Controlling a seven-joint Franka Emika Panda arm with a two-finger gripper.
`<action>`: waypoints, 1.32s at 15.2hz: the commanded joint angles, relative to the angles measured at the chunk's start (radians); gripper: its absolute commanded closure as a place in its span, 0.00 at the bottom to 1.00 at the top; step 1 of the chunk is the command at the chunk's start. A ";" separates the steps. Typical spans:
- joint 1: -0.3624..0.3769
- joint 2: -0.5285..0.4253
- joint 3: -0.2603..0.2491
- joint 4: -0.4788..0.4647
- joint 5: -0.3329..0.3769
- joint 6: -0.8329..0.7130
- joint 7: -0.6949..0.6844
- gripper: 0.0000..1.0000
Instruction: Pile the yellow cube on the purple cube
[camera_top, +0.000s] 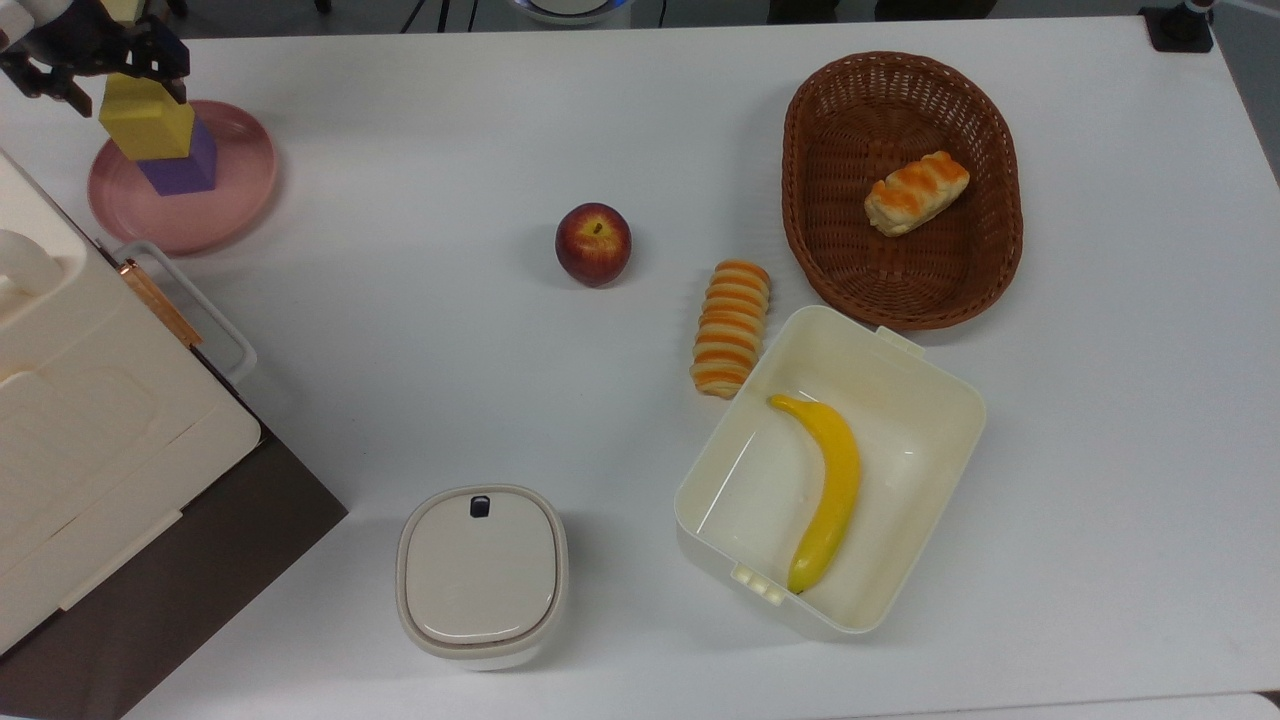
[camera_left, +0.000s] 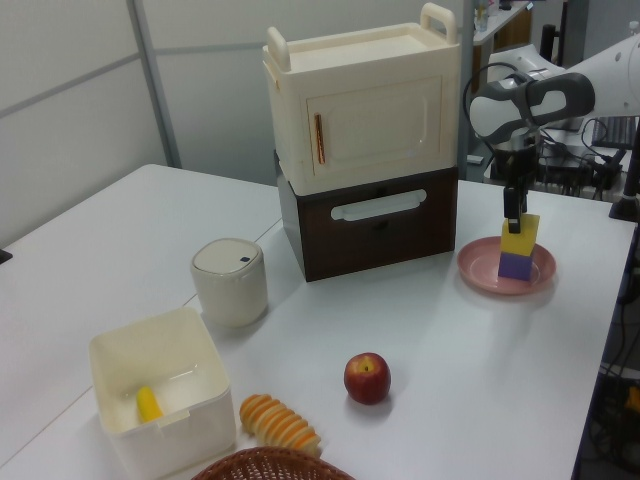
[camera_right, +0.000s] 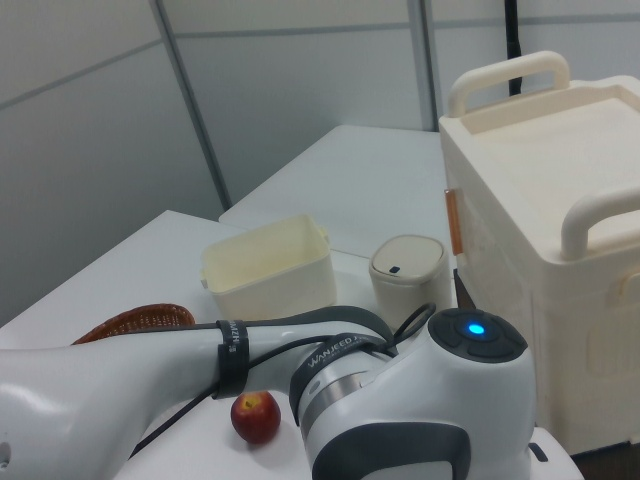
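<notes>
The yellow cube (camera_top: 148, 128) (camera_left: 520, 238) rests on top of the purple cube (camera_top: 190, 168) (camera_left: 516, 266), which stands on the pink plate (camera_top: 225, 205) (camera_left: 478, 268) at the top view's far left. My gripper (camera_top: 125, 90) (camera_left: 514, 222) hangs straight over the stack, open around the yellow cube's upper part. In the left view one dark finger runs down the cube's left face. The robot's white arm (camera_right: 400, 400) blocks the stack in the right view.
A cream cabinet on a brown base (camera_top: 90, 440) (camera_left: 365, 150) stands close beside the plate. Also on the table are an apple (camera_top: 593, 243), a striped bread roll (camera_top: 732, 327), a wicker basket (camera_top: 900, 290), a cream box (camera_top: 900, 350) holding a banana (camera_top: 830, 490), and a lidded pot (camera_top: 482, 572).
</notes>
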 joint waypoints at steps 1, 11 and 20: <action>-0.001 -0.067 0.016 -0.003 0.008 -0.047 -0.005 0.00; 0.011 -0.112 0.250 0.081 0.009 -0.118 0.340 0.00; 0.244 -0.155 0.297 0.186 0.013 -0.240 0.748 0.00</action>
